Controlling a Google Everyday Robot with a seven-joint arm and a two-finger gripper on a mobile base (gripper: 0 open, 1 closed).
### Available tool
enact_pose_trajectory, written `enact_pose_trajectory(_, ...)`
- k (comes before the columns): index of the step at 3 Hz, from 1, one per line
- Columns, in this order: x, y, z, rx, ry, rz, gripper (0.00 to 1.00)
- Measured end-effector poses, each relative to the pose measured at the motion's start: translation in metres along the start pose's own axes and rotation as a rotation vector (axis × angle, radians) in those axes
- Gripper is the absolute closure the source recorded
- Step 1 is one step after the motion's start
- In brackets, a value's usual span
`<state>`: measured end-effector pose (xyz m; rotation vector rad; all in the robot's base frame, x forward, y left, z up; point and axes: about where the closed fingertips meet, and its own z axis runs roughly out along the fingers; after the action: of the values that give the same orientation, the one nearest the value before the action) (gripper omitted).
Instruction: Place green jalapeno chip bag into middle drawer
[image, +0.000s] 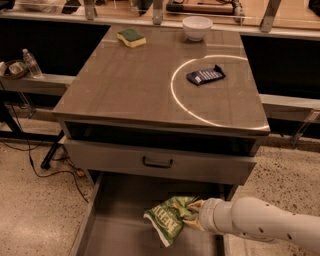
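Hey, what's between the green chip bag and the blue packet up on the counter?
In the camera view, the closed drawer front with its dark handle, then bare counter. The hand holds the chip bag over the open drawer.

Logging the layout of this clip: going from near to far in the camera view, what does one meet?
First the green chip bag, held by the gripper over the open drawer → closed drawer's handle → blue packet → white bowl. The sponge sits about level with the bowl, so it is left out.
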<state>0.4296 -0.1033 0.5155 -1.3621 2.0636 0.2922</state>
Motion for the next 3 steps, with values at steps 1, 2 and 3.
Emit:
enact_pose_trajectory(1,0.003,0.005,0.014,0.015,-0.001,-0.001,1.00)
enact_pose_trajectory(2,0.008,0.009,0.042,0.050,0.001,0.003,1.00)
enact_pose_trajectory(3,0.018,0.011,0.065,0.081,0.010,-0.006,1.00)
